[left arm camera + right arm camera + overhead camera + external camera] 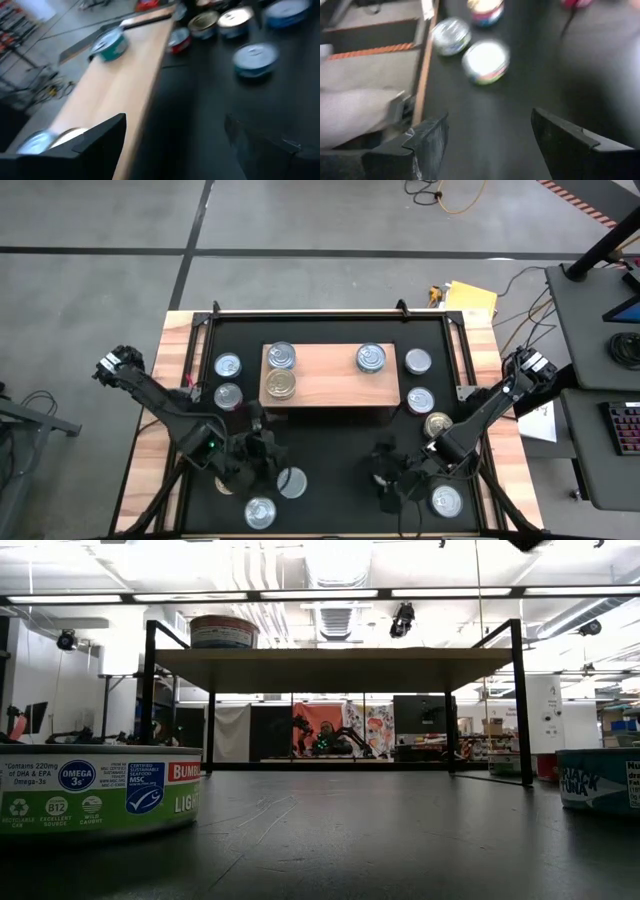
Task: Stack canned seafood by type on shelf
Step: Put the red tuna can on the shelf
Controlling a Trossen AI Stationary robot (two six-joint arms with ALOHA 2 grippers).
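The shelf (330, 377) is a light-wood board raised on a black frame at the middle of the black mat; it carries three tins (281, 356) (280, 384) (371, 358). Other tins stand on the mat left of it (227, 365), right of it (418, 361) and near the front edge (292, 482) (446, 501). My left gripper (262, 448) hovers open in front of the shelf's left end; its wrist view shows the board (125, 85) and a tin on it (110, 45). My right gripper (385, 475) is open over bare mat, with tins (486, 61) beyond its fingers.
The low view shows the shelf (330, 668) from the side on thin black legs, one tin on top (224, 632), and two tins close to the camera (95, 790) (600, 780). A raised black rim edges the mat (330, 313). Bare mat lies between the two grippers.
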